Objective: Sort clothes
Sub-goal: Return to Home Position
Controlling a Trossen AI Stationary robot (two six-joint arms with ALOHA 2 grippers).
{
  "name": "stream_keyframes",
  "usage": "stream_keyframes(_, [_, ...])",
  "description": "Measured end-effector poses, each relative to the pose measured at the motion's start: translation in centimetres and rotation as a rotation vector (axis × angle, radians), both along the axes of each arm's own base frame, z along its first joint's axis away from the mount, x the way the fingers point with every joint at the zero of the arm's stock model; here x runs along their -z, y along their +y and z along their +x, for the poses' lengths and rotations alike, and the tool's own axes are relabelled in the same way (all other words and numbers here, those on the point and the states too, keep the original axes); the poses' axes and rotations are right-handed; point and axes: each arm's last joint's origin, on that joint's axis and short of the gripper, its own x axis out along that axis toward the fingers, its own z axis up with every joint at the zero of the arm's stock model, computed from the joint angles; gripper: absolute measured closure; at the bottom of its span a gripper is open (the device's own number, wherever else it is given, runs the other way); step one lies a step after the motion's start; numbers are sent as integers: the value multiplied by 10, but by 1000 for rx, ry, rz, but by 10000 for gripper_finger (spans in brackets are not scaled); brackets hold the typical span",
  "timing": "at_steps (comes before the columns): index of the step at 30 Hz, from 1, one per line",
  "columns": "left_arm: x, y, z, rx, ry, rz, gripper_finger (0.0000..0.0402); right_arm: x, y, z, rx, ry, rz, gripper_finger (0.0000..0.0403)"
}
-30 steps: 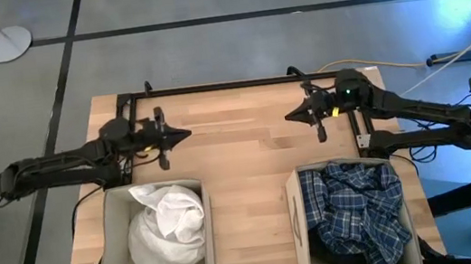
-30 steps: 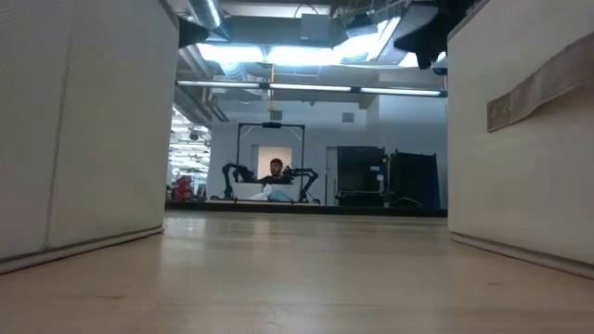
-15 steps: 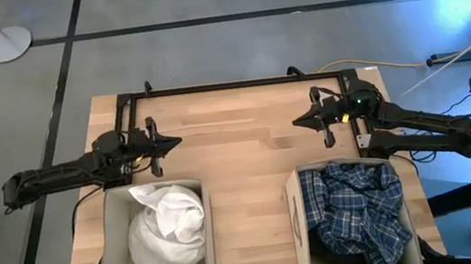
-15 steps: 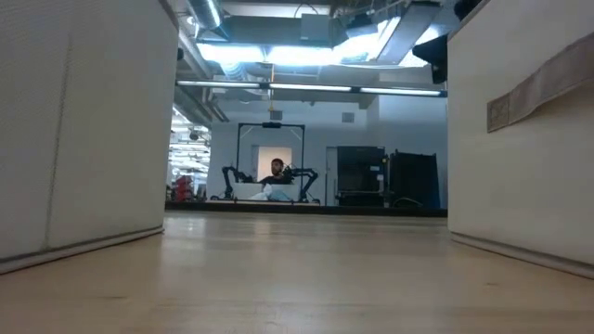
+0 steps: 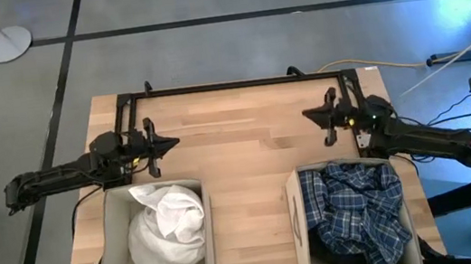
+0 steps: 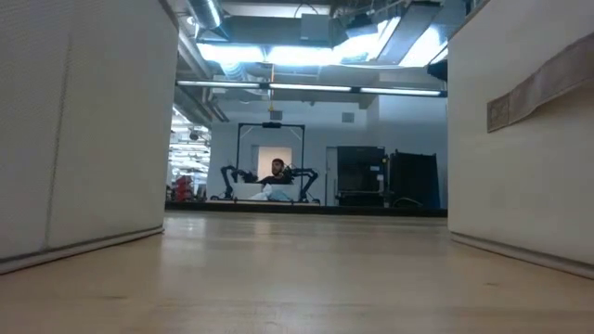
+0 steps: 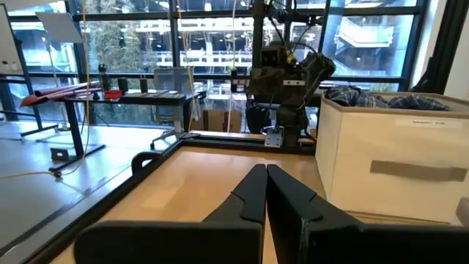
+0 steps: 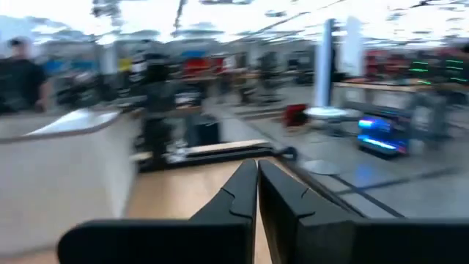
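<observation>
1. Nearest edge, 7 o'clock on the table (image 5: 240, 163): the left fabric box (image 5: 112, 244) is standing upright, and the white garment (image 5: 171, 227) is lying bunched inside it, filling most of the opening.
2. Nearest edge, 5 o'clock: the right fabric box (image 5: 295, 220) is holding the plaid shirt (image 5: 359, 207), which is lying crumpled and heaped to the rim. A bare strip of wood is separating the two boxes.
3. Just past the left box, 10 o'clock: the left gripper (image 5: 175, 143) is hovering over the tabletop, pointing toward 3 o'clock. Its fingers (image 7: 253, 192) are pressing together, gripping nothing.
4. Just past the right box, 2 o'clock: the right gripper (image 5: 308, 115) is hovering over the wood, pointing toward 9 o'clock. Its fingers (image 8: 245, 187) are lying tip to tip, empty.
5. The grippers are facing each other, well apart, with open board between.
6. 12 o'clock: a black frame (image 5: 229, 83) is running along the far edge.
7. Beyond the table, a person (image 6: 276, 172) is sitting far off in the room.
</observation>
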Motion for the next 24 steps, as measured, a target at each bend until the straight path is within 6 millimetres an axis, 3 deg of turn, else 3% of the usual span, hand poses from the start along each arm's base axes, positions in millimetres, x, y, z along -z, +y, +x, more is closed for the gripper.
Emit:
stream_keyframes(7, [-1, 0, 0, -4, -6, 4, 401, 28, 1, -7, 72, -58, 62, 384])
stream_keyframes(11, [0, 0, 0, -4, -7, 4, 401, 32, 1, -7, 79, -33, 96, 384])
stream_keyframes(18, [24, 1, 1, -14, 38, -38, 401, 43, 1, -6, 65, 74, 141, 384])
stream_keyframes(24, [42, 1, -1, -43, 1, -53, 401, 45, -1, -8, 156, 87, 146, 384])
